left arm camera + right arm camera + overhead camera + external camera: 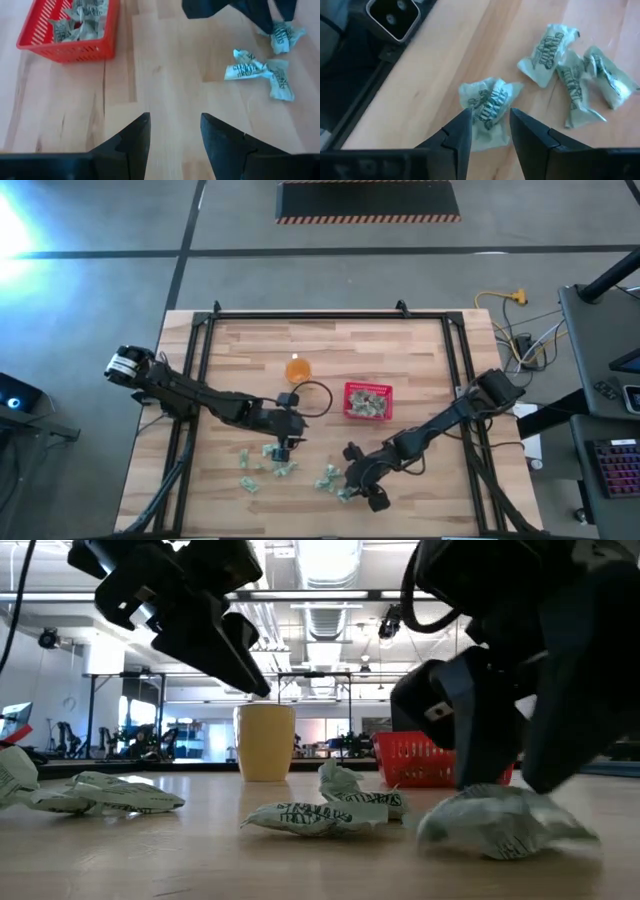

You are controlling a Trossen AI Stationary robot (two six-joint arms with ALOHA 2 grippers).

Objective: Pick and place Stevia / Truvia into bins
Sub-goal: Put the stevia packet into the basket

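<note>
Low down, right gripper (490,131) parted astride a packet (489,102) near the table's front edge (330,532).

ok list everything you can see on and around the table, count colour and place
loose packets: several, green and white, scattered on the table's near half
packets in basket: a heap, green and white, exact count unclear
red basket: one, red lattice, right of centre
cup: one, translucent orange, left of the basket
table: one, light wood with a black frame
yellow cable: one, on the floor beyond the right far corner
left gripper: one, dark, open, above bare wood near the left-hand packets
right gripper: one, dark, open, fingers either side of a crumpled packet near the front edge
</note>
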